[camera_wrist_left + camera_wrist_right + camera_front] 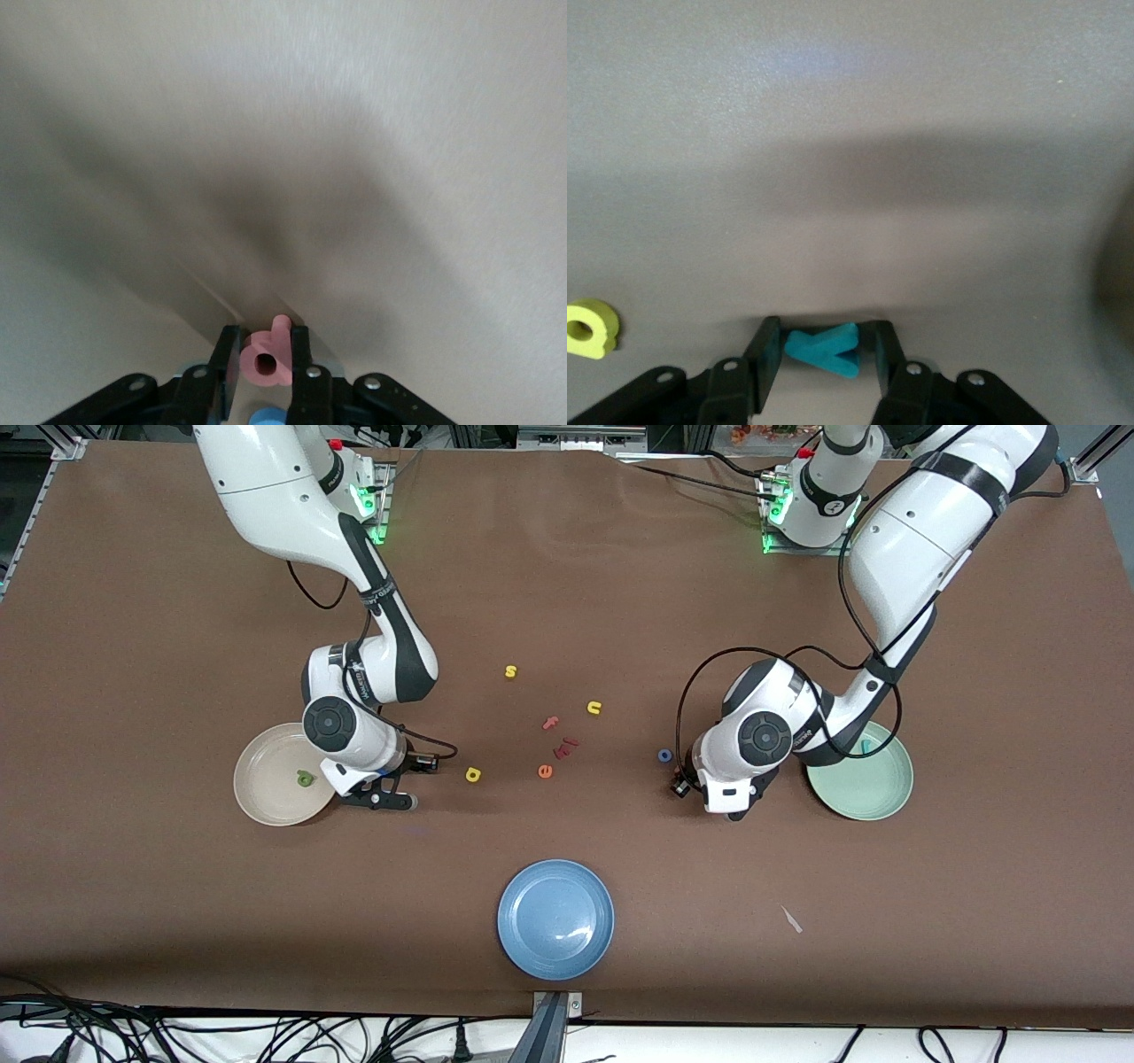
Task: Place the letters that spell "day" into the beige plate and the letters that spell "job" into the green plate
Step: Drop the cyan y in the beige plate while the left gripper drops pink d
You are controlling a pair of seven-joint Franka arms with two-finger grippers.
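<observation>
Front view: the brown desk (159,921) fills the frame, with both arms reaching down from its top edge. Three plates lie on it: the blue plate (555,919) at bottom centre, the beige plate (266,793) at mid-height toward the right arm's end, and the green plate (873,793) at mid-height toward the left arm's end.

The right end effector (390,802) sits low over the desk just beside the beige plate. In the right wrist view its fingers (766,354) are open around the teal "y" (824,349). The left end effector (731,808) is low beside the green plate, and in the left wrist view it pinches the salmon "b" (266,361).

The green "d" (305,779) lies in the beige plate. A teal "j" (864,746) shows in the green plate, partly hidden by the left arm. On the bare desk near frame centre are the yellow "a" (473,774), beside the right end effector, and the blue "o" (664,755), beside the left one. An orange "e" (546,771) lies between them.
</observation>
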